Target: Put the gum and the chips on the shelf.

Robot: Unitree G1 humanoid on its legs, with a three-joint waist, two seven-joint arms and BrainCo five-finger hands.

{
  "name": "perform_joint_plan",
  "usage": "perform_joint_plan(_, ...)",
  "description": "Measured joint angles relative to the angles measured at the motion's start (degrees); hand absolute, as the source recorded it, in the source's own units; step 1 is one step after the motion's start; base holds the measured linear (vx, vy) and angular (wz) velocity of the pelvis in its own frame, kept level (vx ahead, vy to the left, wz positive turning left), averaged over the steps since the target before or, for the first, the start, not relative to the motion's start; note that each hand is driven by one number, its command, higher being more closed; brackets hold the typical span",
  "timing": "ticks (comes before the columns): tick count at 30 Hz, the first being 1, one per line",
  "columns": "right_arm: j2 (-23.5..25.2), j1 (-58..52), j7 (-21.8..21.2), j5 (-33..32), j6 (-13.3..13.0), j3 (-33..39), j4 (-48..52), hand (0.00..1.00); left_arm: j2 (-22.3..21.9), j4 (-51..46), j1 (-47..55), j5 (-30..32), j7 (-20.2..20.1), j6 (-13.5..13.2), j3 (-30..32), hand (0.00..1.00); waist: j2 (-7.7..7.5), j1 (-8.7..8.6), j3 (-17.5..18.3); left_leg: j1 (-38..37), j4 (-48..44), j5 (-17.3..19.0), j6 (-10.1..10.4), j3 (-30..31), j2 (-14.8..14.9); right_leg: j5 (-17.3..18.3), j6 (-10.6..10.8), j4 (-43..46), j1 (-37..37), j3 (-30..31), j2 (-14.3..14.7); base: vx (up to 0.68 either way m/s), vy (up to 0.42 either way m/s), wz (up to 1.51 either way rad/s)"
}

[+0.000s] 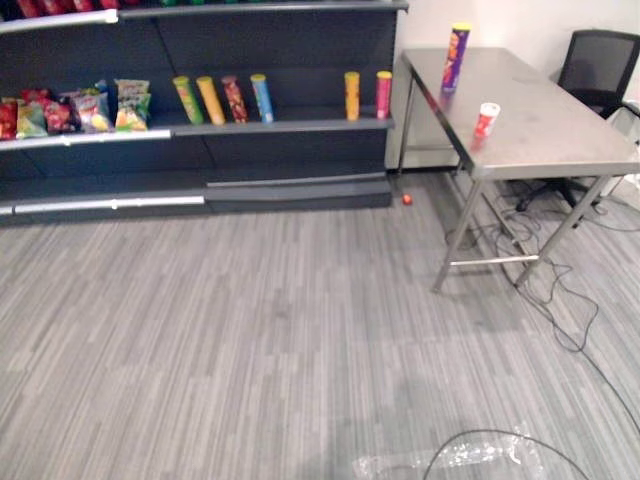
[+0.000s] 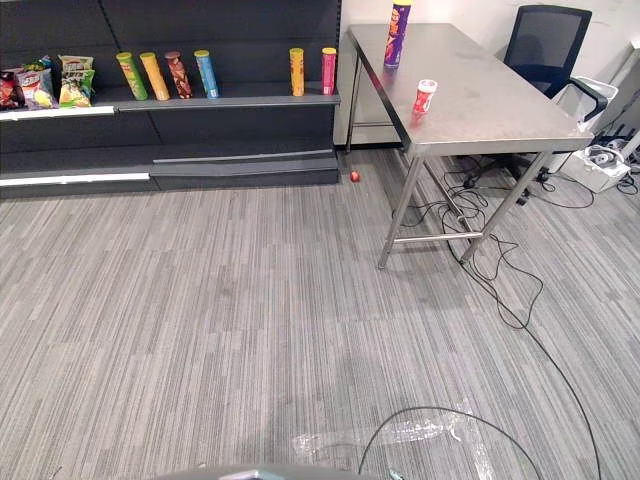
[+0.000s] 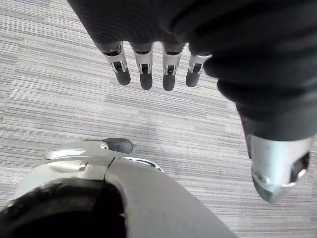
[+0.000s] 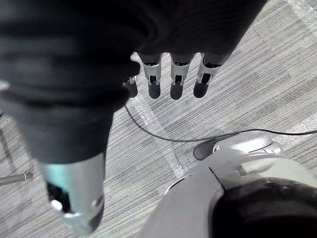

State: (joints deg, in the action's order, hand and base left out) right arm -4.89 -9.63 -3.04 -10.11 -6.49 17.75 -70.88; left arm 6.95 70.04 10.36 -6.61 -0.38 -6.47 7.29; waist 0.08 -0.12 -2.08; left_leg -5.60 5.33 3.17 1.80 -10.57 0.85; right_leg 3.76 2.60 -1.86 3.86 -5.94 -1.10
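Table (image 1: pixel 540 110): top was seen as bare brushed metal, dull sheen, faintly smudged; legs the same. Chips can (image 1: pixel 456 57) was noted as glossy and smooth-walled. Gum tub (image 1: pixel 486 120) was taken for shiny plastic. Shelf (image 1: pixel 290 127) was recorded as dark and matt. Snack bags (image 1: pixel 75 110) were seen glossy, crinkled. Floor (image 1: pixel 250 330) was covered in matt, ribbed grey carpet. Chair (image 1: pixel 597 60) back was made of black mesh.

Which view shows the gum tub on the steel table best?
Right eye view: the gum tub stands upright, well inside the frame. The left eye view has it nearer the edge; both wrist views face carpet.
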Motion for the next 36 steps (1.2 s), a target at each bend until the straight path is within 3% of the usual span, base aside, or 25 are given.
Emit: perform_joint_plan(36,0.0,0.5,0.1,-0.2,-1.3,-0.8,-0.1,0.00,0.0,0.1,-0.1,-0.2,0.0,-0.7,-0.2,0.00,-0.58,-0.27,-1.4,-0.9,0.4,-0.1,-0.2,-0.1,0.1,-0.1,0.0,-1.4,1.7,-1.4,0.1,-0.02,-0.013,0.01)
